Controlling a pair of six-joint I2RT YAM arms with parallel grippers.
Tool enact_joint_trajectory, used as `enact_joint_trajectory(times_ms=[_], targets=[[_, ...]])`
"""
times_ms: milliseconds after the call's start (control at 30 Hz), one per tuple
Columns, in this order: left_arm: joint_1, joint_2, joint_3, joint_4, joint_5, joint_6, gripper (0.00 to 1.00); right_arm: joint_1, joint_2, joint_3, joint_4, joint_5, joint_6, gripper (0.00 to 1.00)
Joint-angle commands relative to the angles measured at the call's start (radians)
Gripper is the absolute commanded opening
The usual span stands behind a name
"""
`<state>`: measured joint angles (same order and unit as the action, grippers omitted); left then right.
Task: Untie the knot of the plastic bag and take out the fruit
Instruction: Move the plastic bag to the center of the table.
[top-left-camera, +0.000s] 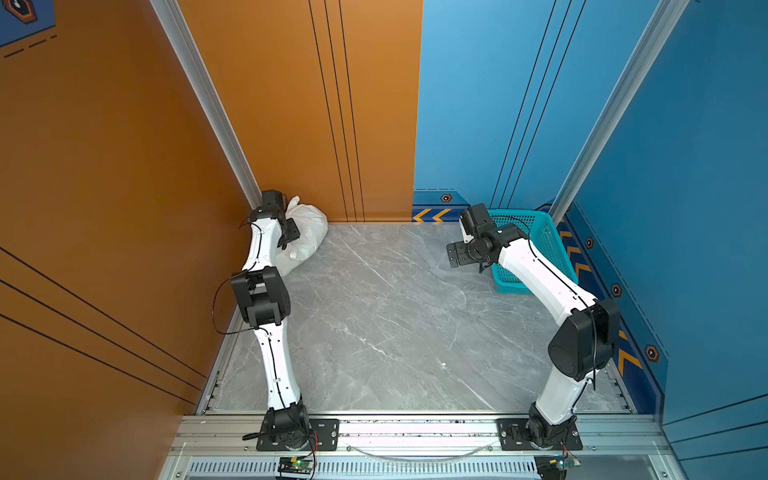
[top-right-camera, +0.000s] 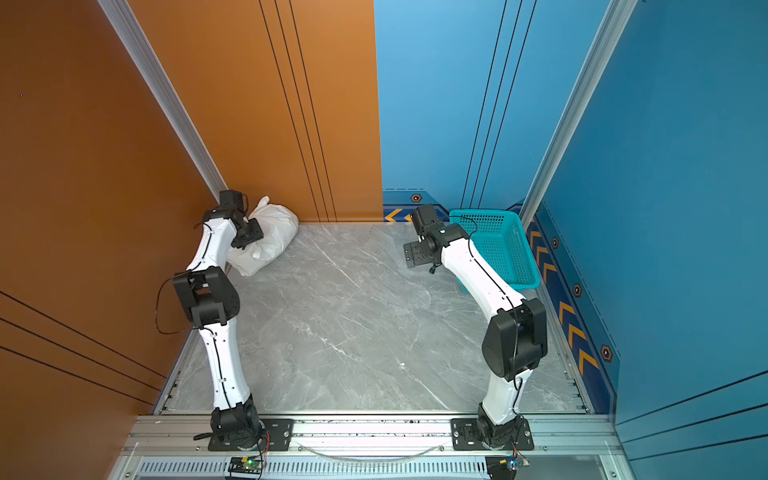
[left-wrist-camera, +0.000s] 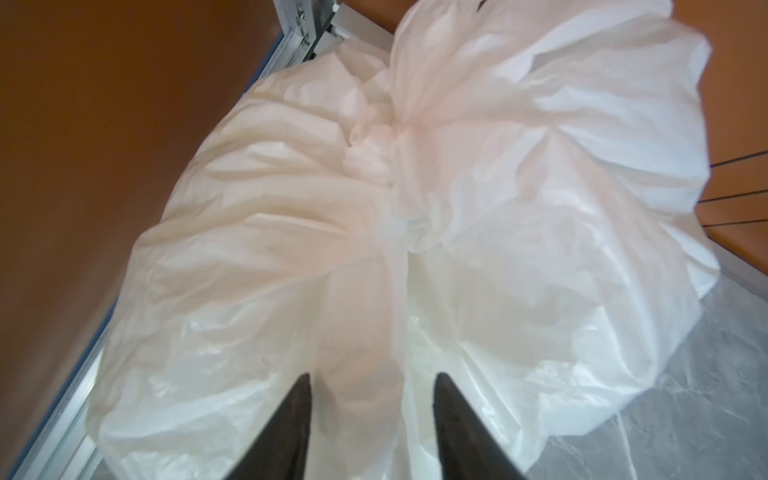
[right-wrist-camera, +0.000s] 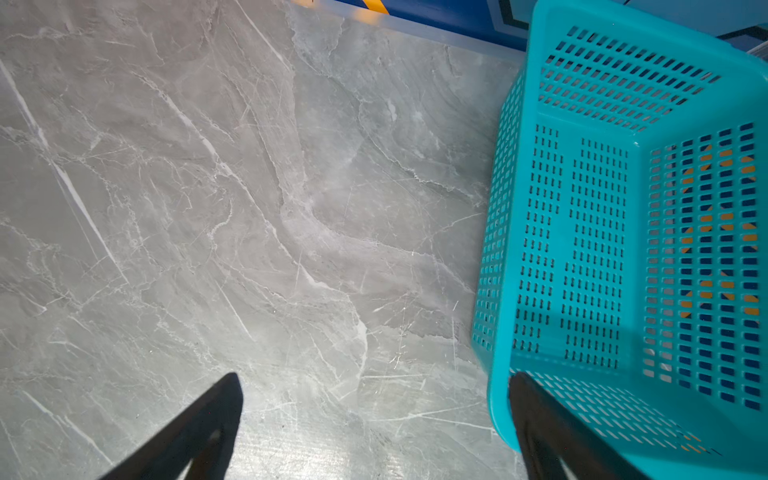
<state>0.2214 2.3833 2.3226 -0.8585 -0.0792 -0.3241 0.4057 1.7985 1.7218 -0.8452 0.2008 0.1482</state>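
The plastic bag (top-left-camera: 305, 232) lies at ten o'clock, the knot (left-wrist-camera: 370, 141) tied. The left gripper (left-wrist-camera: 372, 376) straddles a fold to steady it, fingers (left-wrist-camera: 291, 424) part-closed, pinch uncertain. The right gripper (right-wrist-camera: 374, 376) hangs spread wide by the basket (right-wrist-camera: 498, 395), awaiting fruit.

Left arm (top-left-camera: 272, 365) rises from base at near edge, elbow bent, forearm stretched toward far left corner. Left wrist (top-left-camera: 270, 216) pitched down. Left gripper (left-wrist-camera: 372, 376) points downward; fingers (left-wrist-camera: 286, 436) partway apart, gap narrower than on right side; whether they pinch anything not readable. Right arm (top-left-camera: 540, 278) rises from base, elbow high, forearm reaching forward and inward. Right wrist (top-left-camera: 484, 243) turned inward. Right gripper (right-wrist-camera: 376, 376) aims down at slant, jaws spread wide, free. Grippers well apart, on opposite sides.
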Motion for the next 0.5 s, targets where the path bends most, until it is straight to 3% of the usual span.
enact_joint_trajectory(times_ms=[0, 100, 167, 467], targets=[[0.012, 0.006, -0.023, -0.031, -0.015, -0.024, 0.27, -0.001, -0.025, -0.024, 0.006, -0.019, 0.019, 1.00], [0.010, -0.003, -0.026, -0.031, 0.003, -0.027, 0.08, -0.001, -0.025, -0.032, 0.013, -0.024, 0.025, 1.00], [0.002, -0.013, -0.025, -0.030, 0.013, -0.025, 0.00, -0.001, -0.027, -0.038, 0.018, -0.028, 0.028, 1.00], [-0.075, -0.103, -0.112, -0.031, 0.086, -0.011, 0.00, 0.001, -0.053, -0.071, 0.040, -0.049, 0.048, 1.00]])
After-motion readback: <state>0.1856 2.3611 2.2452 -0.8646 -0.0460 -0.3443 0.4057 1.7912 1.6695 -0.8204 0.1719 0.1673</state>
